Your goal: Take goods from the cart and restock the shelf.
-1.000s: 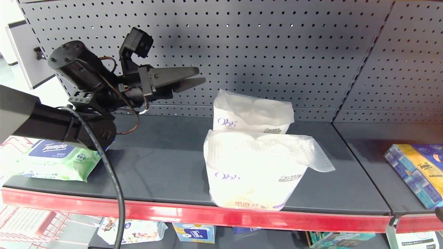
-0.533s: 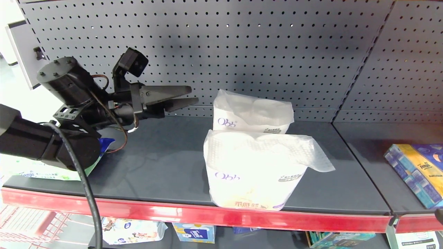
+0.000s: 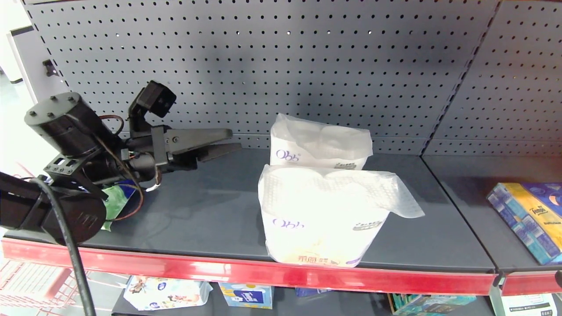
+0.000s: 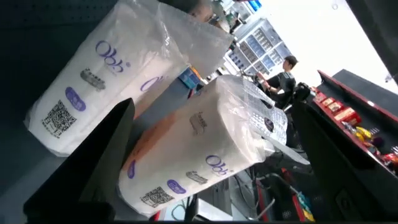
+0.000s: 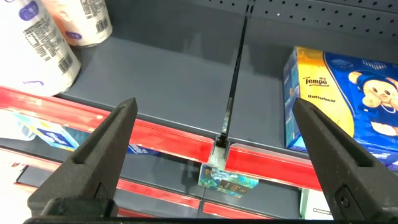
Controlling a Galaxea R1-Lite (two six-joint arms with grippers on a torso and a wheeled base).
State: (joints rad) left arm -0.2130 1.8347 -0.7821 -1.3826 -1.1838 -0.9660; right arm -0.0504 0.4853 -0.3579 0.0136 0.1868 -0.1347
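I'm seeing the left gripper hanging open and empty at centre-left of the head frame, just above the shelf. The right gripper is gaping empty too. Mid-frame, the rear tissue pack is sitting by the pegboard, the front tissue pack right at the red lip. I'm worrying that a careless rightward sweep could be tipping that front one off.

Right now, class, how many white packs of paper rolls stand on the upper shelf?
2. The front pack stands by the red edge; the rear pack stands behind it, near the pegboard. More could hide behind them.
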